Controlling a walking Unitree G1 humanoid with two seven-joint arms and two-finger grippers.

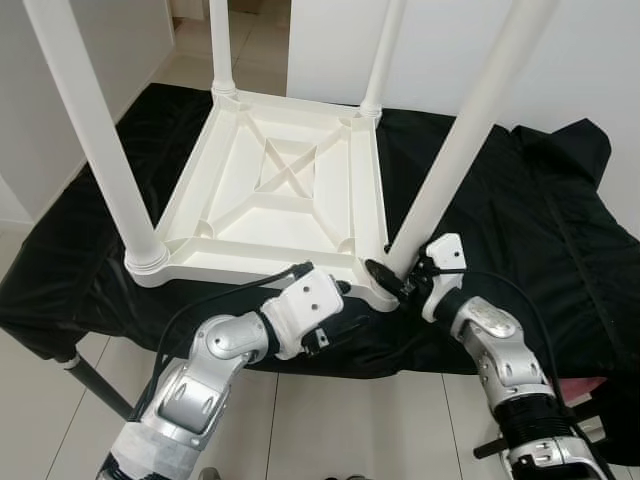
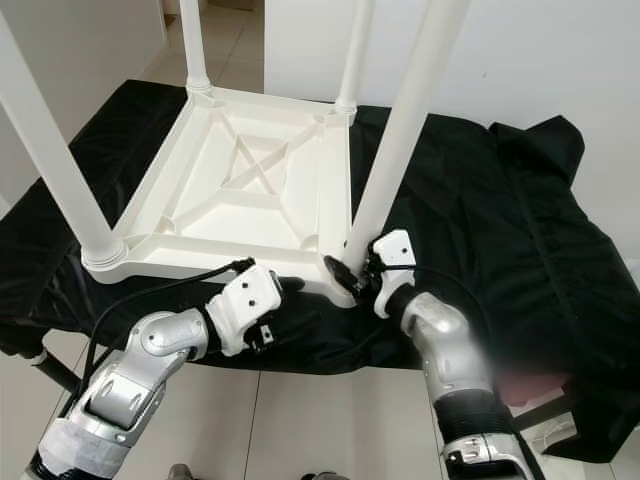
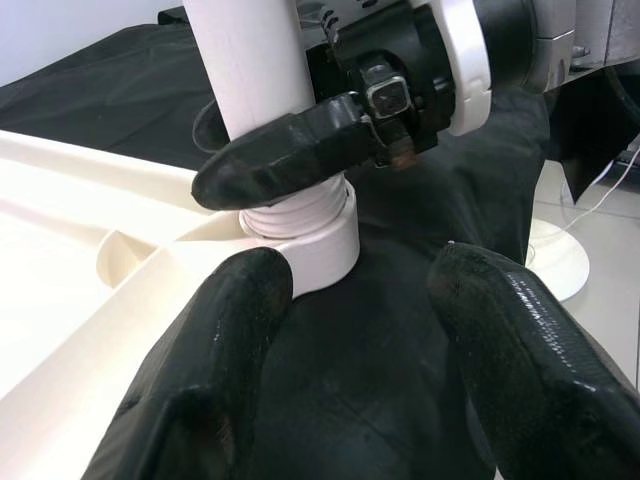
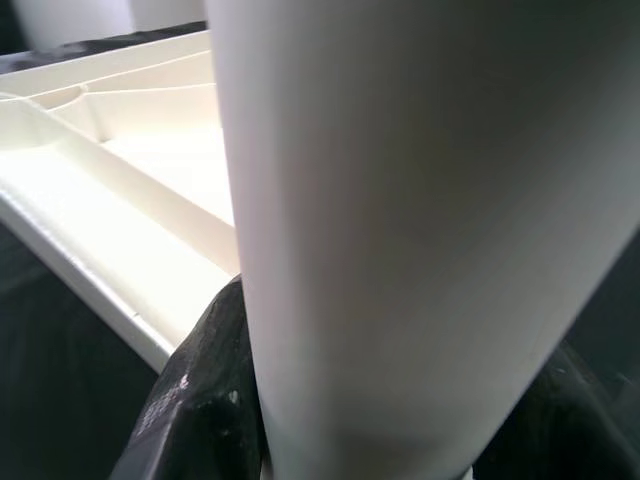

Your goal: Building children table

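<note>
The white plastic children's table top (image 1: 275, 190) is laid upside down on a bench draped in black cloth (image 1: 520, 200), with four white tubular legs standing up from its corners. The near-right white leg (image 1: 455, 150), at the corner of the top closest to the robot's right side, is pinched just above its threaded collar (image 3: 305, 215) by the right end effector (image 1: 388, 277), its black fingers closed around the tube. The left end effector (image 3: 360, 300) is held spread beside that same corner, one finger touching the top's edge, nothing gripped.

The leg appears tilted away from the top, and threads are visible above the socket; it is judged not fully seated. If it is turned while tilted, the thread could be crossed or the leg could pop out. The light top could also be slid on the loose cloth if it is not braced.

Beyond the top, white walls are seen close behind the bench. The right wrist cable (image 1: 500, 285) runs near the leg and could be snagged.
</note>
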